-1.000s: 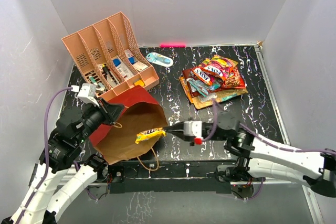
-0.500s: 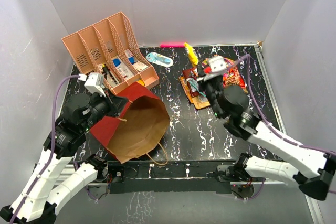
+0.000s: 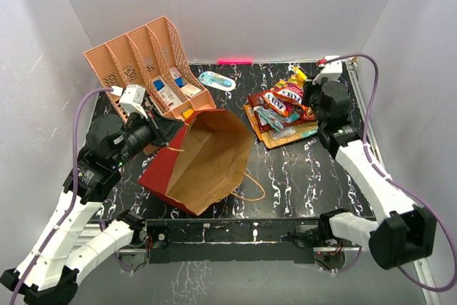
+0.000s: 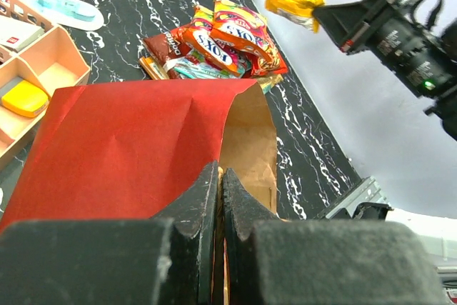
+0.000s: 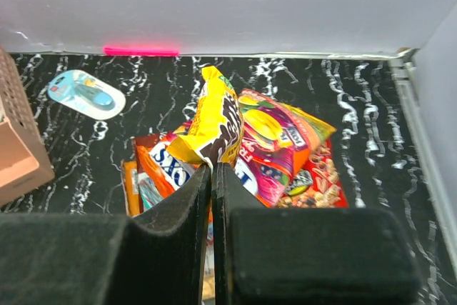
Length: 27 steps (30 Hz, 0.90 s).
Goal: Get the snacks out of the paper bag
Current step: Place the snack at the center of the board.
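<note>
The dark-red paper bag (image 3: 166,175) lies on its side in the middle, its brown inside (image 3: 211,155) facing up, and I see nothing in it. My left gripper (image 3: 163,136) is shut on the bag's cord handle; in the left wrist view (image 4: 219,176) the jaws pinch the cord handle of the bag (image 4: 128,141). My right gripper (image 3: 305,83) is shut on a yellow snack packet (image 3: 298,73) and holds it above the pile of snacks (image 3: 284,108) at the back right. The right wrist view shows the yellow packet (image 5: 214,119) in my right gripper (image 5: 212,169) over the pile (image 5: 285,148).
A peach slotted organizer (image 3: 146,69) stands at the back left, close to the bag. A light-blue oval object (image 3: 216,81) lies by the back wall near a pink tape strip (image 3: 235,61). The bag's other cord handle (image 3: 250,189) trails toward the front edge.
My right arm carried the yellow packet from the bag's mouth to above the snack pile at the back right. My left gripper lifted and turned the bag, its mouth now farther right.
</note>
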Motion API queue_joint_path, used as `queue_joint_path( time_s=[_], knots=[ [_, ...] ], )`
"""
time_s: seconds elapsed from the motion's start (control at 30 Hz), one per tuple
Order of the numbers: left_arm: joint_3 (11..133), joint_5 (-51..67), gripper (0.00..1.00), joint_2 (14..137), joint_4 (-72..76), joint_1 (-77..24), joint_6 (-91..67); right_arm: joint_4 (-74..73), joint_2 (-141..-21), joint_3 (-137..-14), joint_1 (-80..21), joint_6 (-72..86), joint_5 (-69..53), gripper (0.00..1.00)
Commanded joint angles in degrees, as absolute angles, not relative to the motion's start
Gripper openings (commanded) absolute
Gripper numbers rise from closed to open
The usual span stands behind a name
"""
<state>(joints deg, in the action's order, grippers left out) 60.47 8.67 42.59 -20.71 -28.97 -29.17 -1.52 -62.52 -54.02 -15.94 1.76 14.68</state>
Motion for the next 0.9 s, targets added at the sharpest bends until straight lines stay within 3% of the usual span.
queue_joint_path(
  time_s=[0.0, 0.37, 0.87],
  knots=[
    [60.6, 10.3, 0.00, 40.9, -17.0, -28.8, -30.1, 8.9, -67.7, -56.7, -9.7, 9.7, -3.5, 0.08],
    [58.4, 10.2, 0.00, 39.7, -16.3, -28.8, -30.1, 24.2, -81.3, -55.8, 2.0, 24.7, -21.4, 0.08],
    [57.3, 10.3, 0.00, 39.8, -16.2, -28.8, -30.0, 35.4, -88.1, -45.3, 10.6, 40.0, -26.5, 0.08]
  ],
)
